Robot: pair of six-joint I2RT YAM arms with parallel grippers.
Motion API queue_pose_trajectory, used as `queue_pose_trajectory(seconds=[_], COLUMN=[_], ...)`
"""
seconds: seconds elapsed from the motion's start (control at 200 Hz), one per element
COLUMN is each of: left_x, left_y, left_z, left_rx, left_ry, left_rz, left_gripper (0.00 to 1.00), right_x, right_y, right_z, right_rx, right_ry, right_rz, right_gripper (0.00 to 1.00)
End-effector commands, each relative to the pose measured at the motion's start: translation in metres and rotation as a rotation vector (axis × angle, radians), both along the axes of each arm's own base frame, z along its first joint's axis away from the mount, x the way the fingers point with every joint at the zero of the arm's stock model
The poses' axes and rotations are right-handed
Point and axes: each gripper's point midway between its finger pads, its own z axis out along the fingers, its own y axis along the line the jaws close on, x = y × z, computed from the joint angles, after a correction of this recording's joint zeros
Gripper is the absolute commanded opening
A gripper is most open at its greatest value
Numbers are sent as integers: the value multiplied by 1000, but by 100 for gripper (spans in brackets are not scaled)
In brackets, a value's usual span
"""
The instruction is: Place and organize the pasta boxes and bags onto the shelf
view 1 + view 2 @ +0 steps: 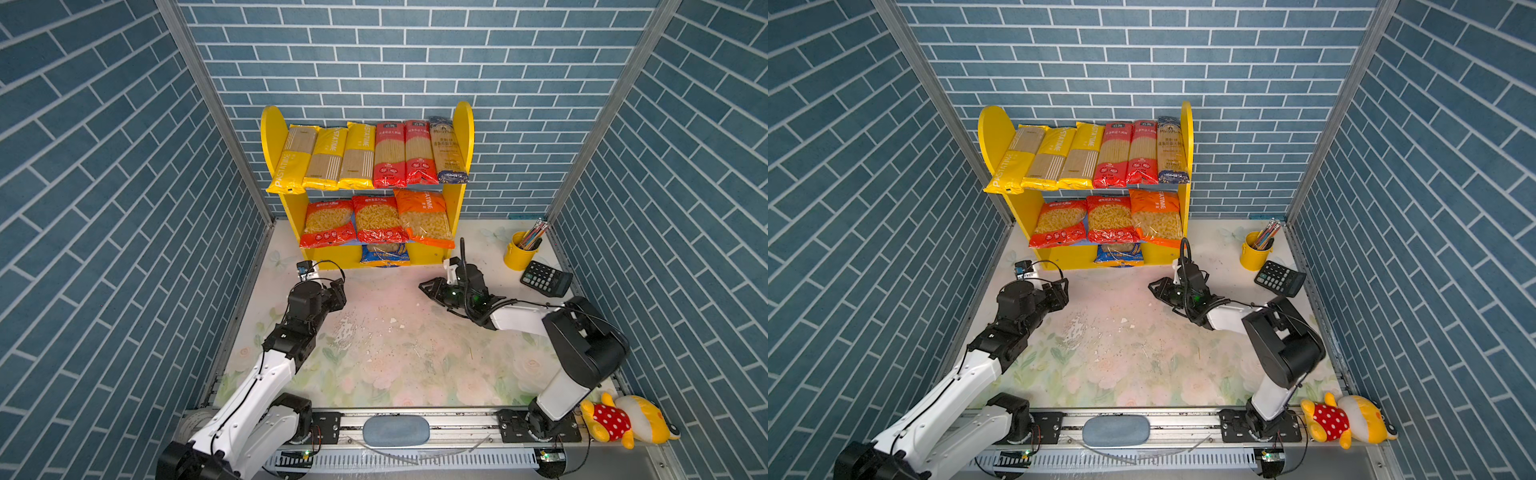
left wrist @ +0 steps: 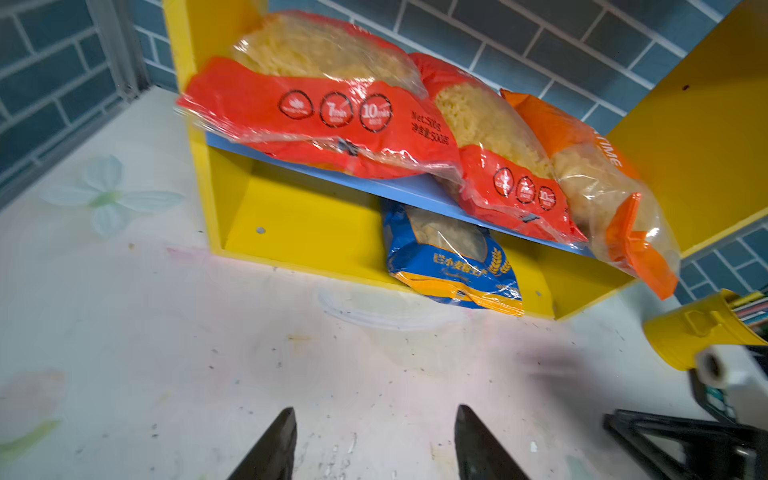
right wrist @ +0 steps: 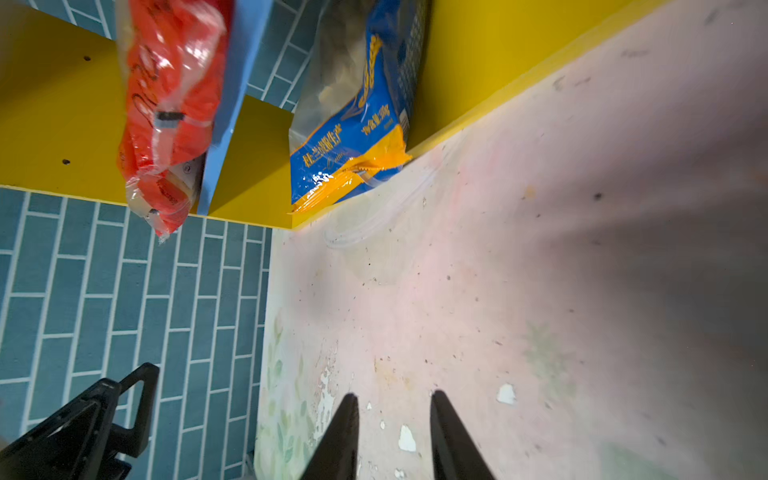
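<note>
Yellow shelf [image 1: 464, 124] holds six spaghetti packs [image 1: 389, 153], four bags [image 1: 380, 218].

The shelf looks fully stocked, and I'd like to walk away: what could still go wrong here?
The orange bag overhangs the blue board and could slide off. The leftmost yellow spaghetti pack lies askew, its lower end hanging off the shelf; it may tip out. The blue bag sticks out at the bottom, where the nearby right gripper could snag it.
</note>
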Motion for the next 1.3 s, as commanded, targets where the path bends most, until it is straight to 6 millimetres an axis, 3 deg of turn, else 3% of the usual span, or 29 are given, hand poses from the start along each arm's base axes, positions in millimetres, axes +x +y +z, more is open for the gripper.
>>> queue_pose_trajectory(seconds=[0.0,0.19,0.315,0.445,0.605,0.72,0.84,1.055,1.295], left_x=[-13,-13,-10,-12,-16,-12,-3,8,25], left_y=[29,44,47,64,81,83,82,82,91], left_z=[-14,-4,5,9,5,-3,-11,-17,-47], left_rx=[141,228,277,362,446,462,492,549,543], left_ry=[63,-86,-136,-152,-164,-178,-158,-185,-169], left_rz=[110,165,172,250,331,349,349,353,332], left_gripper=[63,67,68,70,71,73,74,79,84], right_x=[-6,-3,3,7,6,-2,-12,-15,5], right_y=[-53,-142,-188,-230,-309,-352,-375,-394,-389], right_z=[-10,13,27,30,43,58,55,46,30], right_rx=[-240,-455,-490,-563,-718,-827,-920,-1017,-1069], right_ry=[-47,-116,-154,-159,-176,-275,-295,-307,-325], right_rz=[-57,-258,-380,-481,-743,-927,-1015,-1110,-1030], right_gripper=[32,36,38,42,47,52,53,54,58])
